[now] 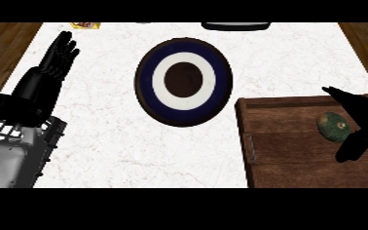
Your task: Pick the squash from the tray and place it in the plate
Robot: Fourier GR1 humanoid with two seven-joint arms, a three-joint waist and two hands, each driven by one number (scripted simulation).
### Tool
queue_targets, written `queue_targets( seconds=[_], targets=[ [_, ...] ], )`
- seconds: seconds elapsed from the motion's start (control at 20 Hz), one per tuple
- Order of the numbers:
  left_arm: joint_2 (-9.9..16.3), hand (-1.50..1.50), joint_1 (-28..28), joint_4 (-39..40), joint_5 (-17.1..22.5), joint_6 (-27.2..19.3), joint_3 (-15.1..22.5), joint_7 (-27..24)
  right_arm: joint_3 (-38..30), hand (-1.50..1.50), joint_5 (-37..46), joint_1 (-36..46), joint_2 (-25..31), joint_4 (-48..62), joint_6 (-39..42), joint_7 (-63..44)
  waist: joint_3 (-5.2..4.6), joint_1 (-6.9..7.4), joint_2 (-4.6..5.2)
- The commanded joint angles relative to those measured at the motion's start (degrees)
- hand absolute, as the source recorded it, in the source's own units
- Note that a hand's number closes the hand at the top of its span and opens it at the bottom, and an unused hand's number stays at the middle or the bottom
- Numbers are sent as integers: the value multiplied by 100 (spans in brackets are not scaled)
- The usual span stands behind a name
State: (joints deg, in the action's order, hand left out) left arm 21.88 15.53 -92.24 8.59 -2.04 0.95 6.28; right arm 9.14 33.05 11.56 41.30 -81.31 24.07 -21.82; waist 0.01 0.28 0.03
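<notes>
The squash (333, 126) lies in the wooden tray (287, 151) at the right side of the table (108, 141), toward the tray's far right part. It is a small, rounded, dark green thing with a paler mottled skin. It looks stiff and smooth-skinned, probably light for its bulk, and likely to roll or slip if pinched at its ends; the safer hold would be across its widest middle, fingers on one flank and thumb on the other. It does not look fragile.

The right hand (354, 139) comes in at the right edge, over the tray. One dark part reaches above the squash and another bulkier part sits just below and to the right of it, so the hand brackets the squash on two sides. Whether it touches the squash or has closed on it I cannot tell, since most of the hand is cut off by the edge.

The left hand (57, 58) rests at the left side, fingers straight and pointing up, holding nothing.

The plate (184, 81), with dark rim, white ring and brown centre, sits left of the tray and a little farther back, just beside the tray's corner. It holds nothing. The tray holds only the squash, as far as shows.
</notes>
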Motion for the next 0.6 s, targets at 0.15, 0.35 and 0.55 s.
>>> queue_targets(
  seconds=[0.15, 0.35, 0.55],
  targets=[
    [-310, 0, 338, 394, -307, 15, -89, -45, -115, -150, 479, 230, -340, 935, 38, 717, 1, -22, 7],
    [-155, 0, 359, 327, -215, 291, -330, -41, -37, -150, 966, 404, -627, 1664, -279, 832, 1, -1, 11],
    [-218, 0, -77, 83, -256, 394, -415, -86, -150, -150, 1273, 99, -479, 1370, -263, 819, 0, -13, 1]
  ],
)
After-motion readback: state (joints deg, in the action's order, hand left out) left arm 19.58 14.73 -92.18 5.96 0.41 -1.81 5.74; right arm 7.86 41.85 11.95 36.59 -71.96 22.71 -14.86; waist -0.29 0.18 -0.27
